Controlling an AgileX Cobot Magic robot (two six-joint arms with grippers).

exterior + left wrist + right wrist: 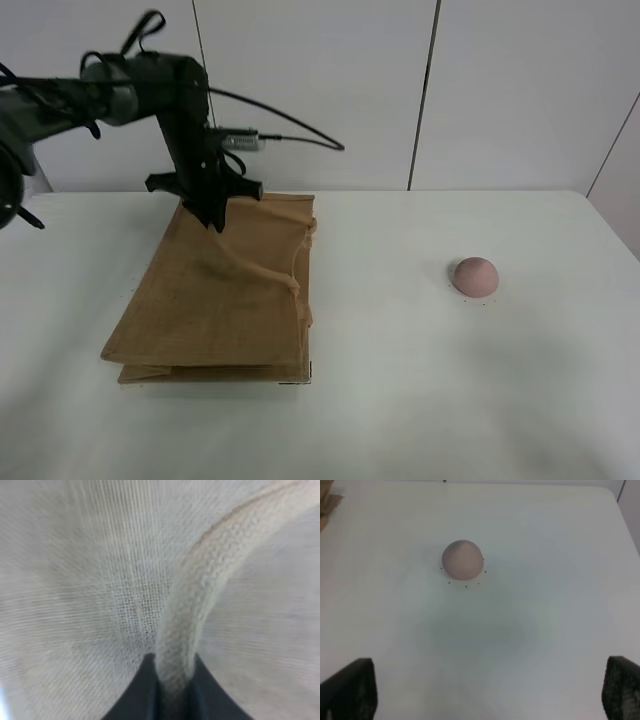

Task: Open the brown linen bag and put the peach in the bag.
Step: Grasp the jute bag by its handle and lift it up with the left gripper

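The brown linen bag [215, 300] lies on the left of the white table, its upper side pulled up at the far edge. My left gripper [213, 215] is shut on one beige handle [200, 595], pinched between the two dark fingertips [145, 690], with woven bag cloth filling the left wrist view. The peach [475, 276] sits alone on the table to the right, well apart from the bag. In the right wrist view the peach [463, 559] lies ahead of my right gripper [487, 687], which is open, empty and above the table. The right arm is outside the exterior view.
The white table [400, 400] runs to a white panelled wall behind. A corner of the bag [327, 502] shows at the edge of the right wrist view. Small black dots mark the table around the peach.
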